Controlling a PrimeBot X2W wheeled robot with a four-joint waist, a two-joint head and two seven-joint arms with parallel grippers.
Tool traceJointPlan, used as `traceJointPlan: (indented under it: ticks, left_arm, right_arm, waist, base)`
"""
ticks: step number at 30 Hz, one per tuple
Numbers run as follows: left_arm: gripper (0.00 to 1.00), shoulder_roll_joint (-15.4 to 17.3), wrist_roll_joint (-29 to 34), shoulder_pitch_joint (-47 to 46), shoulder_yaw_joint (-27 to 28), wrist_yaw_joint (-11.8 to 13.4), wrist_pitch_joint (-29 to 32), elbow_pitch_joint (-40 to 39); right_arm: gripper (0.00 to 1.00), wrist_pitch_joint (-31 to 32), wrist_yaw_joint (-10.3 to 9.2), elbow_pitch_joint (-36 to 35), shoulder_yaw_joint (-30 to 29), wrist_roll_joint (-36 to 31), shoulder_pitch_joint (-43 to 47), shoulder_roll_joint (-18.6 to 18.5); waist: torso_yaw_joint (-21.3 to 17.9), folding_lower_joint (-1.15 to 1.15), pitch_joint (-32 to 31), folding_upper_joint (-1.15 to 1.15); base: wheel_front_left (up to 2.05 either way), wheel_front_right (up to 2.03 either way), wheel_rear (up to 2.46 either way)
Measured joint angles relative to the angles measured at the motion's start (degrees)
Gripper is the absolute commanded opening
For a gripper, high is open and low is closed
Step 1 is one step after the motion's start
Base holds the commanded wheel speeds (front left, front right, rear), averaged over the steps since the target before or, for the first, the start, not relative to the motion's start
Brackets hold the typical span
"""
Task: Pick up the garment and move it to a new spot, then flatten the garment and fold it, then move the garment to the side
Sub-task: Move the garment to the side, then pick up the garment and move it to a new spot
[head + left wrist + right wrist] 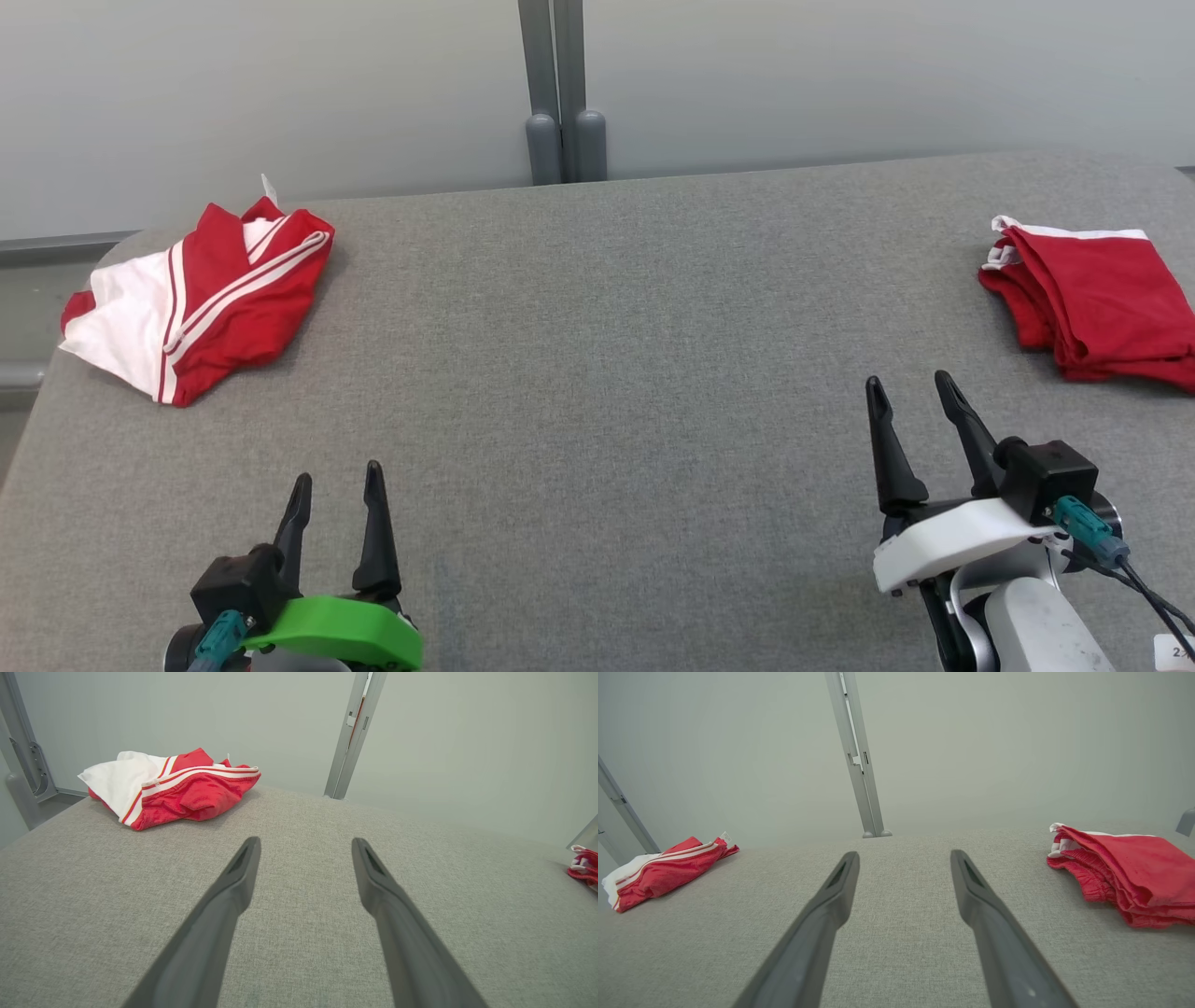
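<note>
Item one: rumpled red-and-white striped fabric garment (201, 299), far left corner of the grey cloth-covered table (597, 355). Item two: folded plain red fabric garment (1097, 299), far right edge. My left gripper (337, 471) and right gripper (907, 378): near edge, jaws spread, holding nothing.

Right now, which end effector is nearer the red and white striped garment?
Left. The left end effector is in front of the striped garment, apart from it; the right end effector is across the table, near the plain red garment.
</note>
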Motion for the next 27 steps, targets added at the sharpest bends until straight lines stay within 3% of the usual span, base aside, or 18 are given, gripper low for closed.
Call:
traceJointPlan:
  ticks: [15, 20, 27]
  left_arm:
    - [1.0, -0.05, 0.0, -0.1, -0.54, -0.02, 0.0, -0.21]
    - [1.0, -0.1, 0.04, -0.53, -1.08, 0.2, 0.0, -0.56]
    - [1.0, -0.11, 0.35, -0.76, -1.01, 0.58, 0.0, -1.58]
  right_arm:
    - [1.0, 0.0, 0.0, 0.18, 0.42, 1.11, 0.38, 0.01]
    - [1.0, 0.0, 0.0, 0.03, 0.54, 1.07, 0.73, 0.02]
    - [1.0, 0.08, 0.0, -0.49, 1.98, 1.07, 0.94, 0.05]
  waist:
    - [0.67, 0.0, 0.26, 0.0]
    - [3.05, 0.0, 0.3, 0.0]
    - [9.4, 0.0, 0.48, 0.0]
  base:
    - [0.0, 0.0, 0.0]
    - [0.0, 0.0, 0.0]
    - [0.0, 0.0, 0.0]
